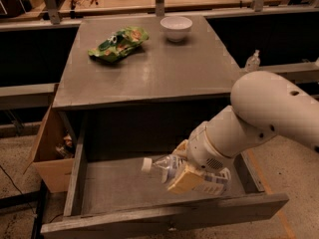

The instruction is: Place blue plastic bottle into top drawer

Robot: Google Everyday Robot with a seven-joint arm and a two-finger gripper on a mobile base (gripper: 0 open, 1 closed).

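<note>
The blue plastic bottle (162, 167) is clear with a white cap and a pale printed label. It lies nearly level, cap pointing left, just above the floor of the open top drawer (164, 218). My gripper (185, 172) reaches down into the drawer from the right and is shut on the bottle's middle. One tan finger (185, 179) shows in front of the bottle. The white arm hides the drawer's right rear part.
On the grey table (149, 71) lie a green snack bag (118, 42) and a white bowl (176, 28). A brown cardboard box (50, 156) stands left of the drawer. A small clear pump-top bottle (252, 61) stands at the right behind the table.
</note>
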